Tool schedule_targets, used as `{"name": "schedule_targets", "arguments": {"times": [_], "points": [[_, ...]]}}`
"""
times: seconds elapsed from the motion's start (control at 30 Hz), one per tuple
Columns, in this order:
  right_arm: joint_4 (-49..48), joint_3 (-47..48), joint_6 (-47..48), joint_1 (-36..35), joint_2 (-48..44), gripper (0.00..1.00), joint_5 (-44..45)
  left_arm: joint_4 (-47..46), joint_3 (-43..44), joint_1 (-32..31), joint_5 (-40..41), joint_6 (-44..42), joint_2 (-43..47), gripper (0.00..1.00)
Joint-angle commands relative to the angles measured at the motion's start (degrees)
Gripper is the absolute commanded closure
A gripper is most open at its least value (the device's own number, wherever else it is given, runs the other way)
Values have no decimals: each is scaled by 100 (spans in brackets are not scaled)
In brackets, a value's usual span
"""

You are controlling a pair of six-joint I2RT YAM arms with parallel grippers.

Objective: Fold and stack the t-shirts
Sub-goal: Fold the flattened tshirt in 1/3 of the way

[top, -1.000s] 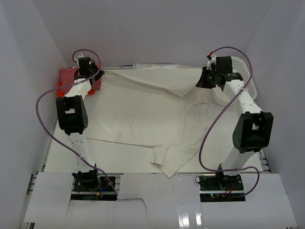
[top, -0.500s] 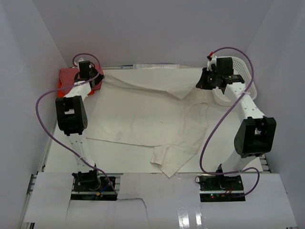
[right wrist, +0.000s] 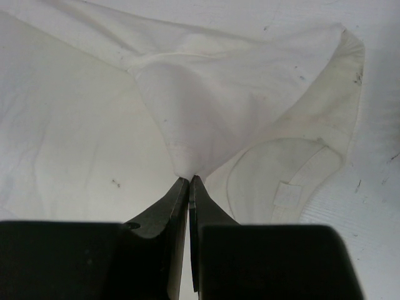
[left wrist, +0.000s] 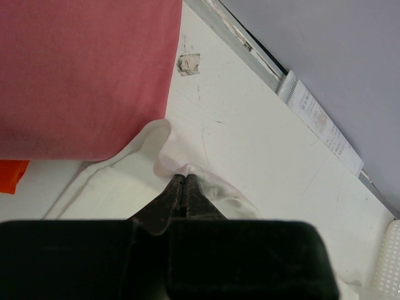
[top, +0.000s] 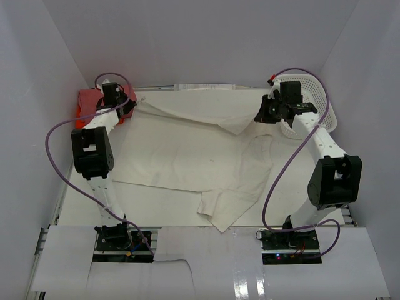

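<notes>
A cream t-shirt (top: 194, 156) lies spread over the table, its far edge lifted. My left gripper (top: 131, 105) is shut on its far left corner; in the left wrist view (left wrist: 182, 177) the cloth (left wrist: 125, 169) bunches at the tips. My right gripper (top: 261, 114) is shut on the far right part, a fold of cloth (right wrist: 206, 106) pinched at its tips (right wrist: 189, 179). The collar with its label (right wrist: 287, 195) lies just nearer than them. A folded pink-red t-shirt (top: 90, 100) lies at the far left (left wrist: 81, 75), on an orange one (top: 78, 115) whose corner shows (left wrist: 11, 176).
A white mesh basket (top: 312, 106) stands at the far right, beside my right arm. White walls close in the far and side edges. A strip with a printed label (left wrist: 315, 119) runs along the far wall.
Both grippers have moved slightly with the shirt's far edge; the right gripper has shifted a little left and nearer, the left one slightly nearer.
</notes>
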State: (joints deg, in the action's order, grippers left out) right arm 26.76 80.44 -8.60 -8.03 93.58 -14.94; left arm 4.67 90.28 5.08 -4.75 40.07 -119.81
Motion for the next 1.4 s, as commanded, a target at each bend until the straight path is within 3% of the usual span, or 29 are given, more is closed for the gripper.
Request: {"name": "schedule_targets", "arguments": {"times": [0.0, 1.37], "points": [[-242, -72, 43, -40, -296, 92, 17, -27, -116, 81, -113, -35, 608, 100], [-435, -1145, 51, -322, -1070, 92, 96, 149, -898, 160, -193, -298, 915, 100]]}}
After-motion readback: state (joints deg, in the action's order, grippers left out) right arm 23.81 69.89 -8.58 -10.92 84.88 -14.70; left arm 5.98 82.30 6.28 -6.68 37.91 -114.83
